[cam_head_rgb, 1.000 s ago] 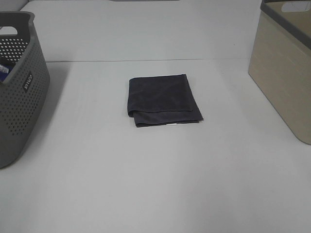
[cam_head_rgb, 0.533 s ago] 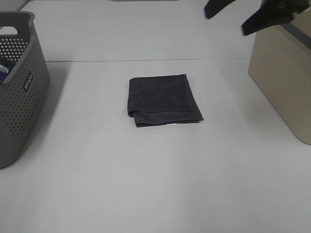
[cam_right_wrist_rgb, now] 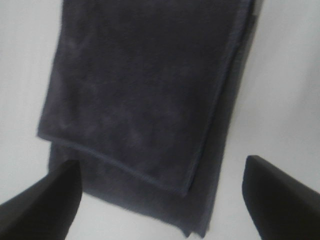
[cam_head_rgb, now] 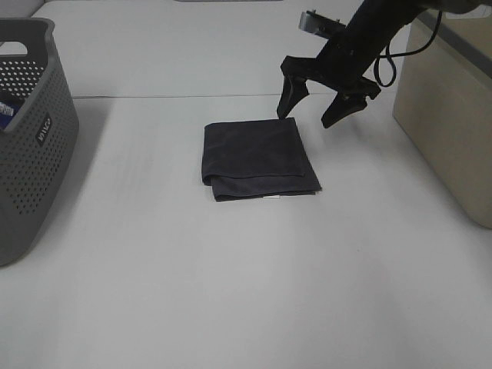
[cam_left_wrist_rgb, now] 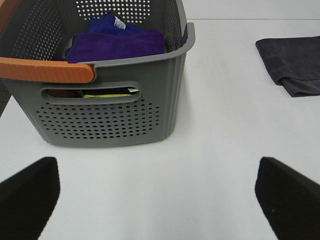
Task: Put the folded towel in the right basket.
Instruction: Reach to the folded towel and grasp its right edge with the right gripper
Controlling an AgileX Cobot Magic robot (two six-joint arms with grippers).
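A folded dark grey towel (cam_head_rgb: 257,157) lies flat on the white table near its middle. It also shows in the right wrist view (cam_right_wrist_rgb: 145,100) and in the left wrist view (cam_left_wrist_rgb: 295,62). The beige right basket (cam_head_rgb: 453,115) stands at the right edge. My right gripper (cam_head_rgb: 311,114) is open, its fingers spread, above the towel's far right corner and not touching it. My left gripper (cam_left_wrist_rgb: 160,200) is open and empty, out of the exterior high view, well above the table facing the grey basket.
A grey perforated basket (cam_head_rgb: 31,138) stands at the left edge, holding blue and purple cloths (cam_left_wrist_rgb: 117,42). The right arm's cable hangs close to the beige basket's near rim. Bare white table lies in front of the towel.
The right arm has come in from the upper right and moved down and left, from beside the beige basket to above the towel's far right corner. The towel has not moved.
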